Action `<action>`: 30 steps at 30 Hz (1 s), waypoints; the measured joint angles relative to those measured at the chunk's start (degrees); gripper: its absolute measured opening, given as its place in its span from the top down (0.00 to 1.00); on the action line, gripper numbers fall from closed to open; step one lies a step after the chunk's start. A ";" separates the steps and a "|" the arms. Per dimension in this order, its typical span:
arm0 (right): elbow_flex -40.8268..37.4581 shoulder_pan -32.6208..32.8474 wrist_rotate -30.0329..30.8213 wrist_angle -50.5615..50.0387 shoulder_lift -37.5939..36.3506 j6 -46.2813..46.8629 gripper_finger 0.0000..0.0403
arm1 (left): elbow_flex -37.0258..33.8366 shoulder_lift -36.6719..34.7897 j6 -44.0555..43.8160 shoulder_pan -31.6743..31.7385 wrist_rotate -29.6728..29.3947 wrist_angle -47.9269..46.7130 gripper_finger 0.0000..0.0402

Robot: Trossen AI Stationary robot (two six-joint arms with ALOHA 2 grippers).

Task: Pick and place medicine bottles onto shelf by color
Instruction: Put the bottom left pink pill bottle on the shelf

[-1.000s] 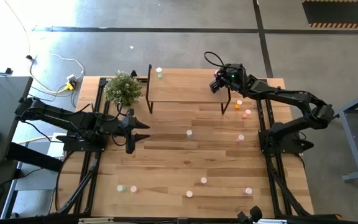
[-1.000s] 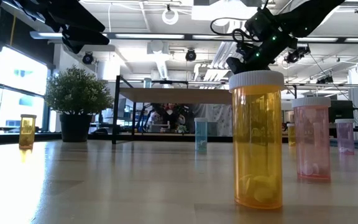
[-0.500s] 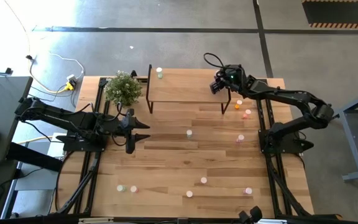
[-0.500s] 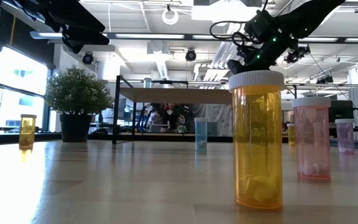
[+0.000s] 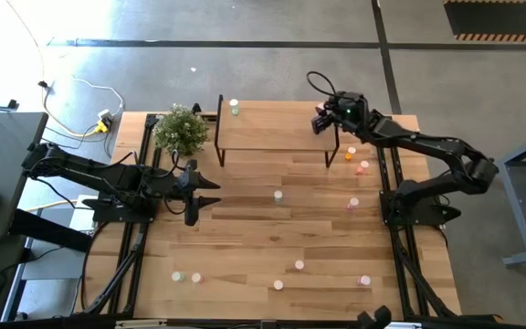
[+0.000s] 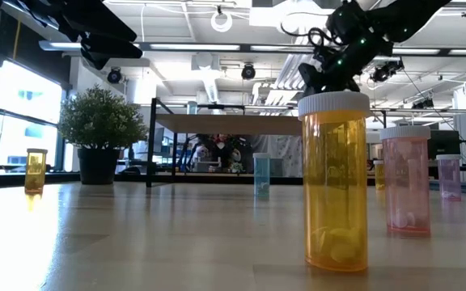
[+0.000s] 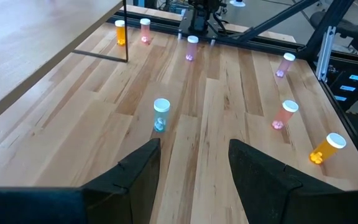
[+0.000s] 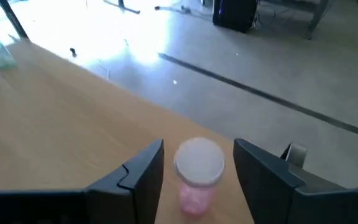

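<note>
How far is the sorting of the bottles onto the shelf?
Done: one green bottle stands on the shelf. In hand: a pink bottle stands at the shelf's other end, between the open right gripper's fingers. Left: about nine bottles on the table; the left gripper waits open.

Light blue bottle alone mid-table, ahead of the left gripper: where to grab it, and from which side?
Take the light blue bottle on its round body just under the cap, coming in level from the left gripper side. It stands upright with bare table around it, and those open fingers already face it. The right gripper is busy over the shelf, a pink bottle between its fingers.
</note>
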 joint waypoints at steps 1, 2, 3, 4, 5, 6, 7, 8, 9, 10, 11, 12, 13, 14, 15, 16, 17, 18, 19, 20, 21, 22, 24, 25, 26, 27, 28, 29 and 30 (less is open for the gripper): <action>0.02 0.01 -0.01 0.74 -0.38 -0.16 0.54 | 0.00 0.01 0.02 0.02 -0.02 0.00 0.55; 0.02 0.02 0.00 1.58 -0.82 -0.34 0.54 | 0.00 0.01 0.00 0.02 -0.04 -0.02 0.55; 0.05 0.00 -0.24 2.61 -1.31 -0.39 0.54 | 0.00 0.01 0.00 0.02 -0.06 -0.02 0.55; 0.38 0.00 -0.76 2.81 -1.81 -0.40 0.54 | 0.00 0.01 0.02 0.02 -0.06 -0.04 0.55; 0.87 0.00 -1.11 2.76 -2.30 -0.40 0.54 | 0.00 0.01 0.00 0.02 -0.06 -0.07 0.55; 1.37 0.01 -1.46 2.63 -2.84 -0.41 0.54 | 0.00 0.00 -0.01 0.02 -0.08 -0.11 0.55; 1.89 0.15 -1.92 2.30 -3.41 -0.41 0.54 | 0.00 -0.01 -0.14 0.01 -0.09 -0.27 0.55; 2.34 0.43 -2.64 2.19 -4.02 -0.41 0.54 | 0.00 -0.01 -0.49 0.01 -0.15 -0.61 0.55; 2.76 0.73 -2.98 1.92 -4.63 -0.41 0.54 | 0.00 -0.08 -1.06 0.00 -0.22 -1.09 0.55; 3.01 1.19 -3.19 1.46 -5.43 -0.41 0.54 | 0.00 -0.22 -1.72 0.01 -0.24 -1.56 0.55; 3.23 1.78 -3.46 0.95 -6.19 -0.41 0.54 | 0.00 -0.30 -2.54 -0.05 -0.24 -2.01 0.55; 3.51 2.58 -3.54 0.46 -6.98 -0.42 0.54 | 0.00 -0.30 -3.33 -0.13 -0.25 -2.59 0.55; 3.62 3.36 -3.71 -0.23 -7.91 -0.43 0.54 | 0.00 -0.28 -4.13 -0.31 -0.24 -3.51 0.55; 3.72 4.31 -3.76 -1.11 -8.93 -0.67 0.54 | 0.00 -0.28 -4.85 -0.66 -0.24 -4.20 0.55; 3.80 5.35 -3.74 -1.83 -9.90 -0.87 0.54 | 0.00 -0.28 -5.69 -1.20 -0.21 -4.60 0.55; 3.80 6.47 -3.74 -2.60 -10.90 -0.87 0.54 | 0.00 -0.28 -6.31 -1.84 -0.20 -4.89 0.55; 3.80 7.70 -3.72 -3.44 -11.86 -0.71 0.54 | 0.00 -0.28 -6.88 -2.58 -0.18 -5.14 0.55; 3.80 8.94 -3.73 -4.11 -12.72 -0.28 0.54 | 0.00 -0.28 -7.34 -3.42 -0.10 -5.29 0.55; 3.80 10.32 -3.71 -5.01 -13.55 0.10 0.54 | 0.00 -0.28 -7.54 -4.43 -0.04 -5.29 0.55; 3.80 11.84 -3.70 -6.07 -14.29 0.19 0.54 | 0.00 -0.28 -7.54 -5.60 -0.04 -5.27 0.55; 3.80 13.34 -3.71 -6.91 -14.91 0.47 0.54 | 0.00 -0.28 -7.59 -6.84 -0.04 -5.34 0.55; 3.80 14.84 -3.74 -7.83 -15.39 1.22 0.54 | 0.00 -0.28 -8.00 -8.15 -0.02 -5.51 0.55; 3.80 17.82 -3.74 -9.52 -15.99 2.68 0.54 | 0.00 -0.28 -9.17 -11.02 -0.02 -6.14 0.55; 3.80 19.26 -3.74 -10.12 -16.19 3.22 0.54 | 0.00 -0.28 -9.77 -12.47 -0.04 -6.88 0.55; 3.80 20.66 -3.72 -10.52 -16.28 4.13 0.54 | 0.00 -0.26 -10.34 -13.91 -0.09 -7.68 0.55; 3.80 22.06 -3.70 -10.63 -16.28 4.63 0.54 | 0.00 -0.19 -10.72 -15.37 -0.22 -8.39 0.55; 3.80 23.49 -3.71 -10.78 -16.27 5.34 0.54 | 0.00 -0.14 -11.16 -16.77 -0.28 -9.03 0.55; 3.80 24.87 -3.69 -10.90 -16.24 5.88 0.54 | 0.00 -0.14 -11.54 -18.16 -0.29 -9.67 0.55; 3.80 26.10 -3.69 -10.90 -16.22 6.46 0.54 | 0.00 0.00 -12.02 -19.61 -0.39 -10.13 0.55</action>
